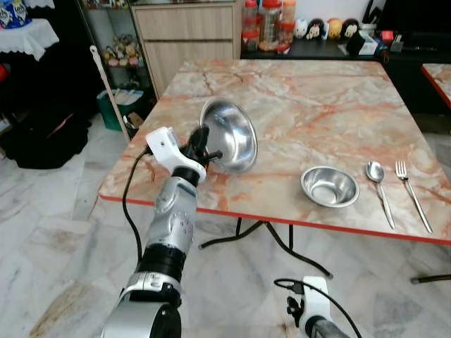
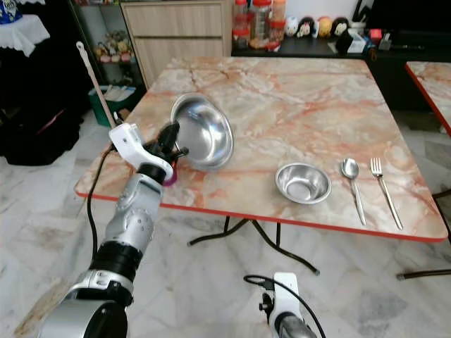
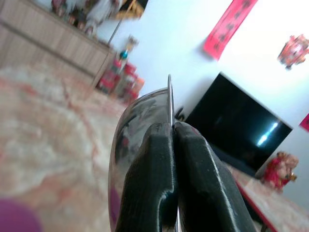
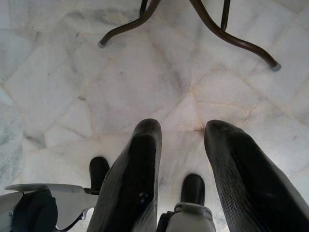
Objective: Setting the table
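My left gripper [image 1: 205, 149] is shut on the rim of a large steel bowl [image 1: 231, 135], held tilted on edge above the left part of the marble table [image 1: 303, 105]. In the left wrist view the two black fingers [image 3: 159, 174] pinch the thin rim of the large steel bowl [image 3: 140, 116]. A small steel bowl [image 1: 329, 186] sits upright near the table's front edge. To its right lie a spoon [image 1: 379, 182] and a fork [image 1: 411, 184]. My right gripper [image 4: 181, 159] hangs low below the table, open, over the floor.
A red-edged second table [image 1: 438, 77] stands at the far right. Behind the table are a wooden cabinet [image 1: 187, 35] and a dark shelf with jars [image 1: 268, 24]. Curved metal table legs [image 4: 227, 34] stand on the marble floor below.
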